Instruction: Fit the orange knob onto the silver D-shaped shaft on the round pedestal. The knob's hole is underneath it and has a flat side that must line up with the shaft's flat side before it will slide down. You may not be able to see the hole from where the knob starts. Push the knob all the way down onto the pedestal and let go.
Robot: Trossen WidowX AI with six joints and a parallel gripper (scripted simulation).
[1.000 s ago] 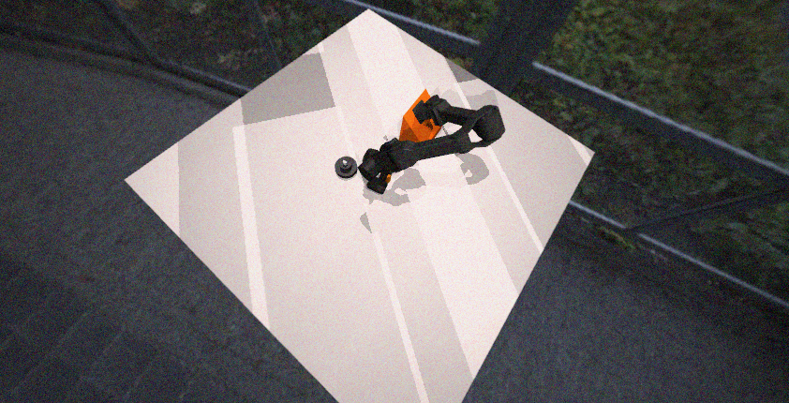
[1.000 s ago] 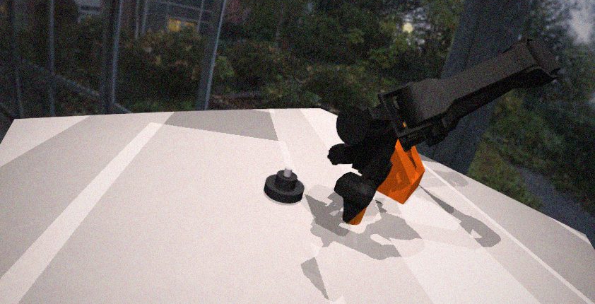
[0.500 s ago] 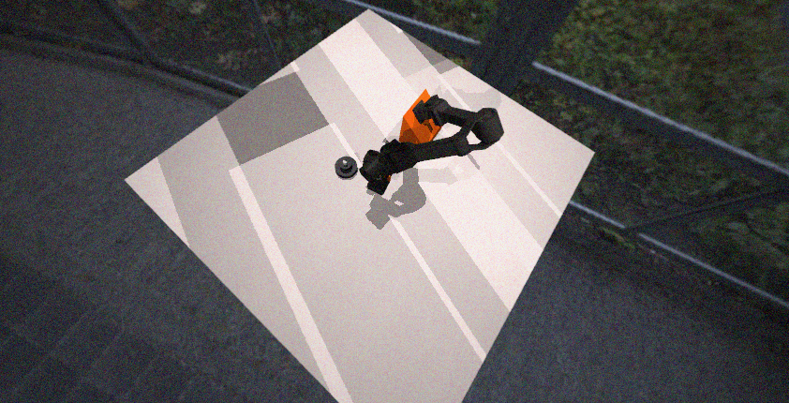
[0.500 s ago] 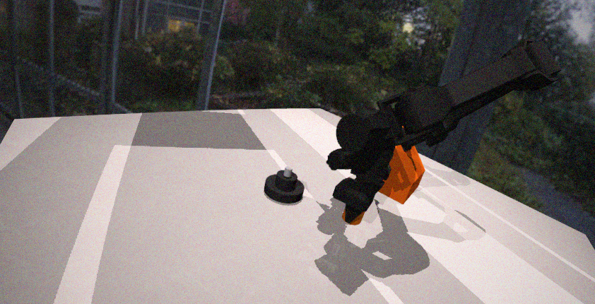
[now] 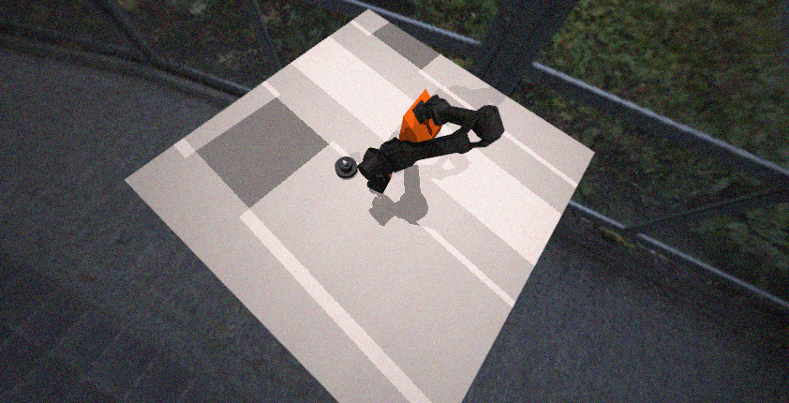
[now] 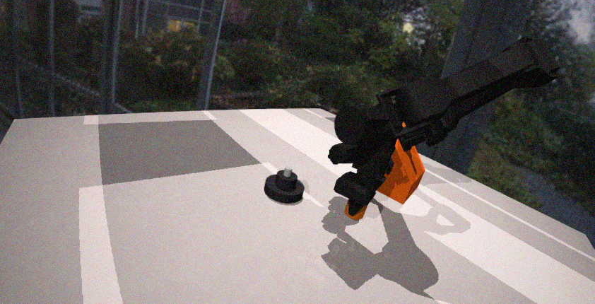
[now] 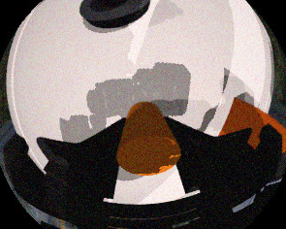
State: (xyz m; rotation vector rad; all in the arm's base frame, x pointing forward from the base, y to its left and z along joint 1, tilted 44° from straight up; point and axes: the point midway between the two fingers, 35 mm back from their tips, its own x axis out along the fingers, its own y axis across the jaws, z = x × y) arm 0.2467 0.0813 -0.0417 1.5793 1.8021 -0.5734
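The orange knob [image 6: 355,212] [image 7: 147,141] is between the fingertips of my gripper [image 6: 356,209] [image 7: 144,120], which is shut on it from both sides. In the exterior view only the knob's lower end shows below the finger, at or just over the table. Its underside and hole are hidden. The dark round pedestal [image 5: 346,171] [image 6: 283,193] [image 7: 115,16] stands apart from the knob, left of the gripper in the top and exterior views. The short silver shaft [image 5: 346,162] [image 6: 287,172] sticks up from its middle with nothing on it; its flat side cannot be made out.
The orange angular base of my arm stands on the table behind the gripper. The pale table [image 5: 308,311] [image 6: 187,252] carries shadows and light bands. Its far edge lies beyond the arm.
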